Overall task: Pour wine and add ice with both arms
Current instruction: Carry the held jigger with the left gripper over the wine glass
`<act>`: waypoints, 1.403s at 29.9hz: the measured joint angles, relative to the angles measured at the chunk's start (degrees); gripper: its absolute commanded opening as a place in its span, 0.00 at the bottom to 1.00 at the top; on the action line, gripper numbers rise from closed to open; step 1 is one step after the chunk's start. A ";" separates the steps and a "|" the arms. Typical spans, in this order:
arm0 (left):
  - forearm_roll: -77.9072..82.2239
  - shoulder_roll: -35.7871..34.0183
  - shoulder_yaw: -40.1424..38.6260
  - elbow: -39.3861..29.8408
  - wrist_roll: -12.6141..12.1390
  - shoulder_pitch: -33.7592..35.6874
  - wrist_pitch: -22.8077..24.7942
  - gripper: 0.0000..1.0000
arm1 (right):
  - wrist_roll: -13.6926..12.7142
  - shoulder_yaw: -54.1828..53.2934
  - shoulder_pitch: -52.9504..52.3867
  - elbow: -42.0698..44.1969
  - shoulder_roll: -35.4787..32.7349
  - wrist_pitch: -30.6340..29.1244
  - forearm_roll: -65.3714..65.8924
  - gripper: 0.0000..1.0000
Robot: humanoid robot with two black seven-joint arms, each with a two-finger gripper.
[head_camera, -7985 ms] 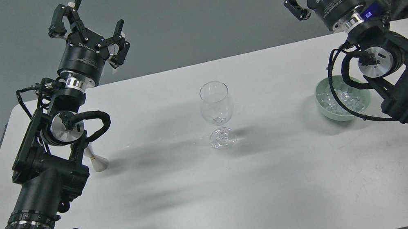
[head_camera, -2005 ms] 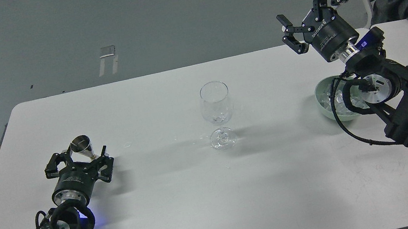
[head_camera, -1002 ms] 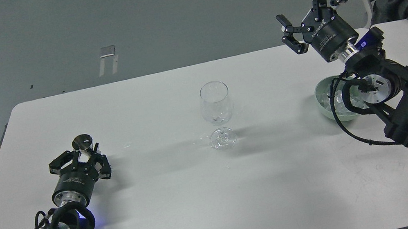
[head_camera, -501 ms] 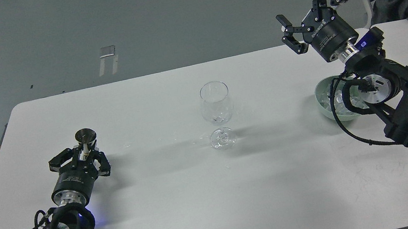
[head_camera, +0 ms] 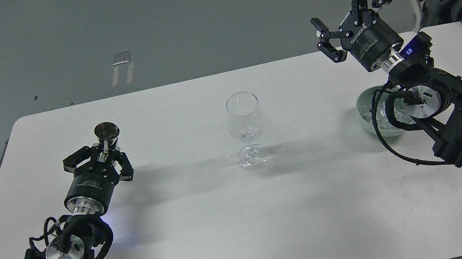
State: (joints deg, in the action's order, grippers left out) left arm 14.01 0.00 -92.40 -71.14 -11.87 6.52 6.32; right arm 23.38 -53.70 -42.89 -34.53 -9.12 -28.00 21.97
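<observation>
the ice (head_camera: 390, 114) is sitting in the pale green bowl (head_camera: 365, 112) near the table's right edge, partly hidden by my right arm. my right gripper (head_camera: 346, 18) is hovering over the far right corner, fingers spread and holding nothing. the wine glass (head_camera: 246, 129) is standing mid-table, looking empty of wine. my left gripper (head_camera: 99, 158), near the left edge, is clamping a small metal measuring cup (head_camera: 107, 136) upright. judging by this, pouring and icing are both pending.
</observation>
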 measured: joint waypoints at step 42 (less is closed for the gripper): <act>1.03 0.00 21.06 -20.52 -6.34 8.90 -19.74 0.00 | 0.00 0.00 0.70 0.00 -0.02 0.00 -0.04 1.00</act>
State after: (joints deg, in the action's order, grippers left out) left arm 15.05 0.00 -71.34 -91.66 -18.20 15.42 -13.42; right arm 23.38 -53.70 -42.19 -34.54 -9.14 -28.00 21.93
